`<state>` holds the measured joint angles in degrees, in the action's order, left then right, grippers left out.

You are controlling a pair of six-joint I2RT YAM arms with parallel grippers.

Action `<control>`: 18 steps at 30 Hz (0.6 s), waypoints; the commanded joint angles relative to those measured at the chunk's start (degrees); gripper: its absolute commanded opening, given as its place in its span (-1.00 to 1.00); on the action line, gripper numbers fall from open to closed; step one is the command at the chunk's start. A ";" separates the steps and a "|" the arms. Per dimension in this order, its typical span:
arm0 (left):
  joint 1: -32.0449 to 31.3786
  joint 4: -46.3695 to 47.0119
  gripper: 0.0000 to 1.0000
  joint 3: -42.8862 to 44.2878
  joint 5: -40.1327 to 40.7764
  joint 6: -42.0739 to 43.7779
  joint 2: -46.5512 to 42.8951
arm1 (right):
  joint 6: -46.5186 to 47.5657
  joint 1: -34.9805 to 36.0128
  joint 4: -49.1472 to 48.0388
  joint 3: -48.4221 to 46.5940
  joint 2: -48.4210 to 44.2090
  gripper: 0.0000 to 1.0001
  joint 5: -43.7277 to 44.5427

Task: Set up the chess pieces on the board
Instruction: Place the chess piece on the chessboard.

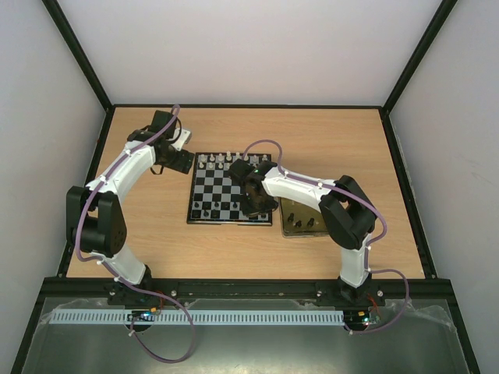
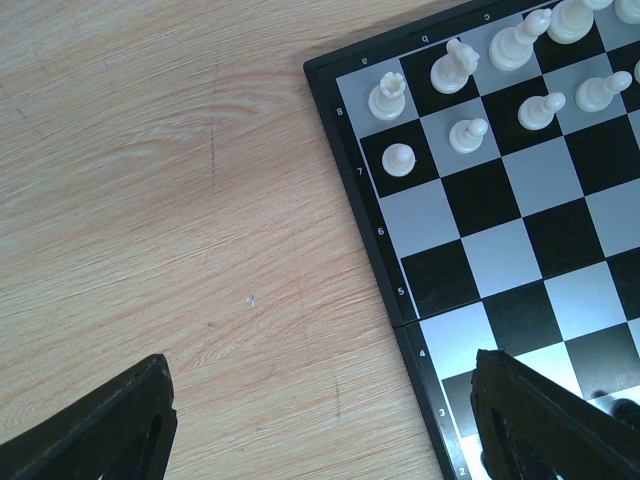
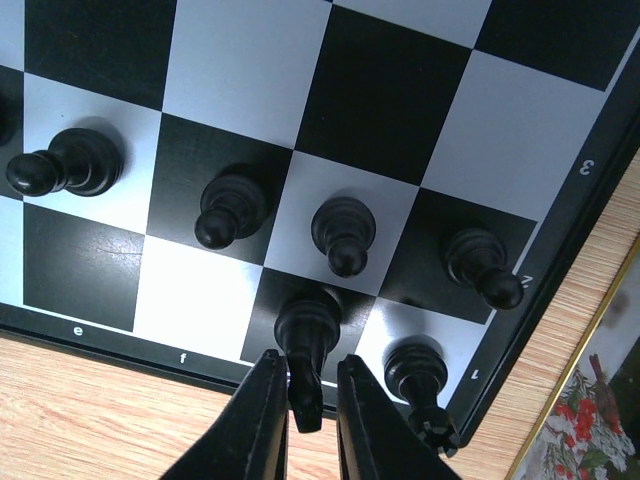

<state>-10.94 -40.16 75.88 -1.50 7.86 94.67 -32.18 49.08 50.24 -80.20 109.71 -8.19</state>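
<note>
The board (image 1: 226,191) lies mid-table, with white chessmen (image 1: 226,161) along its far side and black ones (image 1: 214,209) along its near side. In the right wrist view my right gripper (image 3: 307,358) stands over the board's near right corner. Its fingers flank a black piece (image 3: 308,335) that stands on its back-row square; they are slightly parted, with a thin gap on the right side. A black rook (image 3: 415,375) stands beside it and black pawns (image 3: 342,230) fill the row ahead. My left gripper (image 2: 320,420) hangs open and empty over bare wood by the board's left edge (image 2: 372,260), near the white pieces (image 2: 455,68).
A yellow-lined metal tin (image 1: 304,218) lies just right of the board, and its corner (image 3: 590,420) shows in the right wrist view. A small white part of the left arm shows behind the left gripper. Black frame rails edge the table.
</note>
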 commanded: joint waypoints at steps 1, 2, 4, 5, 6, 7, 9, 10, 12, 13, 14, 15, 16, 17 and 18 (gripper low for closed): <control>0.30 -0.31 0.63 0.06 -0.70 -0.39 -0.27 | -0.33 -0.21 0.69 -0.33 0.10 -0.70 1.14; 0.30 -0.27 0.62 -0.01 -0.78 -0.39 -0.26 | -0.34 -0.21 0.73 -0.38 0.05 -0.68 1.09; 0.30 -0.20 0.63 -0.20 -0.74 -0.34 -0.41 | -0.33 -0.21 0.80 -0.37 -0.10 -0.67 1.07; 0.30 -0.18 0.63 -0.25 -0.71 -0.28 -0.45 | -0.33 -0.21 0.82 -0.36 -0.26 -0.67 1.04; 0.26 -0.18 0.63 -0.25 -0.70 -0.30 -0.44 | -0.34 -0.21 0.89 -0.42 -0.28 -0.66 1.04; 0.30 -0.18 0.63 -0.21 -0.70 -0.30 -0.45 | -0.34 -0.23 0.99 -0.47 -0.34 -0.66 1.06; 0.30 -0.20 0.63 -0.21 -0.78 -0.25 -0.45 | -0.34 -0.21 1.16 -0.80 -0.48 -0.66 1.06; 0.30 -0.18 0.63 -0.20 -0.79 -0.29 -0.45 | -0.34 -0.21 1.32 -0.94 -0.53 -0.66 1.05; 0.30 -0.31 0.62 -0.20 -0.86 -0.29 -0.52 | -0.34 -0.21 1.58 -1.14 -0.55 -0.66 1.29; 0.35 -0.28 0.63 -0.15 -0.92 -0.27 -0.58 | -0.26 -0.27 1.80 -1.31 -0.67 -0.66 1.40; 0.31 -0.39 0.63 -0.14 -0.96 -0.28 -0.62 | -0.20 -0.22 1.91 -1.47 -0.76 -0.66 1.49; 0.31 -0.40 0.63 -0.12 -0.96 -0.22 -0.70 | -0.21 -0.21 2.03 -1.64 -0.83 -0.66 1.58; 0.30 -0.42 0.63 -0.05 -0.96 -0.26 -0.72 | -0.14 -0.23 2.17 -1.73 -0.89 -0.66 1.67; 0.28 -0.44 0.63 0.04 -1.04 -0.29 -0.72 | -0.11 -0.22 2.35 -1.94 -0.89 -0.66 1.72; 0.26 -0.49 0.63 0.06 -1.13 -0.24 -0.77 | -0.08 -0.21 2.52 -2.20 -0.93 -0.66 1.76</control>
<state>-10.94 -40.16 75.88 -1.76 7.88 94.67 -32.23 49.08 50.50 -80.20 109.71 -7.99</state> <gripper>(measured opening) 0.814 0.171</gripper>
